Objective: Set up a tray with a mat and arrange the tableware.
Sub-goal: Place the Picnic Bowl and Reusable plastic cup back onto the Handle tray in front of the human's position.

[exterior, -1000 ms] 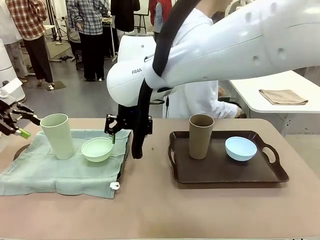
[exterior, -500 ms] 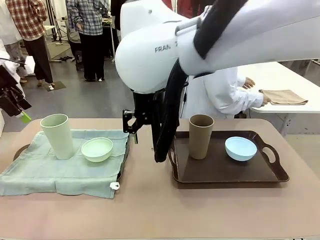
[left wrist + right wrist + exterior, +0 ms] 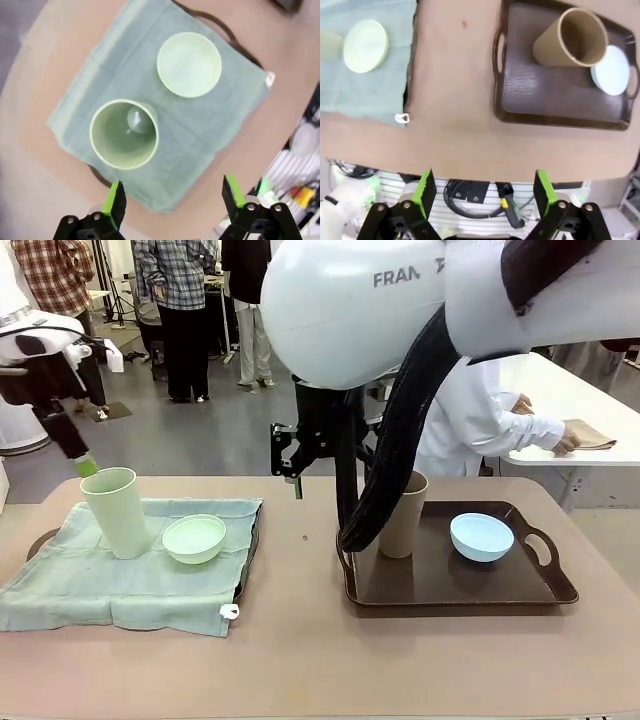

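**Change since earlier frames.** The right gripper (image 3: 297, 485) has moved off the 3 o'clock edge of the mat (image 3: 130, 575) and toward table centre. It now hangs over bare table (image 3: 300, 660) between the two trays. The left gripper (image 3: 85, 465) has risen and sits above the near side of the mat. The person (image 3: 470, 420) has turned toward 3 o'clock, with one hand on a folded brown cloth (image 3: 590, 435) lying on a white side table (image 3: 560, 400).

**Grippers.** In the left wrist view the left gripper (image 3: 172, 200) has its fingers (image 3: 114, 202) spread wide with nothing between them. The right gripper (image 3: 484, 187) is likewise spread wide and empty, high above the table's near side.

**Left half of the table, 9 o'clock.**
- The green mat (image 3: 150, 100) is draped over a dark tray (image 3: 40, 540), of which little more than the rim shows.
- The pale green cup (image 3: 124, 134) stands upright on the mat.
- The pale green bowl (image 3: 194, 538) sits just beside the cup at its 3 o'clock.
- A small white tag (image 3: 229, 612) hangs at the mat's near corner.

**Right half of the table, 3 o'clock.**
- The brown tray (image 3: 450, 585) has no mat on it.
- The brown cup (image 3: 570, 40) stands upright toward the tray's 9 o'clock end, partly hidden in the front view by the right arm's cable.
- The light blue bowl (image 3: 481, 536) sits near the cup at its 3 o'clock, apart from it.
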Robot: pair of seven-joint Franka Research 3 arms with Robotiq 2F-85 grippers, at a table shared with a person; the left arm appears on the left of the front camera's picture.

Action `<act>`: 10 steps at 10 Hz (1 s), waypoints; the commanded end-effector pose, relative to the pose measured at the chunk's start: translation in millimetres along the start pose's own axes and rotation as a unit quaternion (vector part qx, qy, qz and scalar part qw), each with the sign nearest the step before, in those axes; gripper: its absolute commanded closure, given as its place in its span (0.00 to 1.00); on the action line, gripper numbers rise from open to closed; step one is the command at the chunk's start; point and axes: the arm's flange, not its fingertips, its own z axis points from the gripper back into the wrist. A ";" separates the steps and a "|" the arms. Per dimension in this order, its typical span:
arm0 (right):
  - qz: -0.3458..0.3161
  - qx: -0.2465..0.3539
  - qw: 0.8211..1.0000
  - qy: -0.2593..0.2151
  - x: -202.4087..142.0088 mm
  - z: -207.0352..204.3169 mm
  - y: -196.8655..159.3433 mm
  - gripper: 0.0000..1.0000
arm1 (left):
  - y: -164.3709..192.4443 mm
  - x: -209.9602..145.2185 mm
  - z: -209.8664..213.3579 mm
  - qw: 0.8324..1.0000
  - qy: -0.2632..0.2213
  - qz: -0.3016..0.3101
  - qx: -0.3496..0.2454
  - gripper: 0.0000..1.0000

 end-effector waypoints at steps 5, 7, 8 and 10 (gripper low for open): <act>-0.003 0.003 1.000 0.004 3.1 -1.4 -7.3 0.00 | 20.9 34.5 -18.2 0.979 0.000 0.181 0.092 0.00; -0.003 0.003 1.000 0.004 3.1 -1.4 -7.3 0.00 | 16.2 26.1 -12.2 0.987 -0.001 0.140 0.076 0.00; -0.003 0.003 1.000 0.004 3.1 -1.4 -7.3 0.00 | 16.2 26.1 -12.2 0.987 -0.001 0.140 0.076 0.00; -0.003 0.003 1.000 0.004 3.1 -1.4 -7.3 0.00 | 16.2 26.1 -12.2 0.987 -0.001 0.140 0.076 0.00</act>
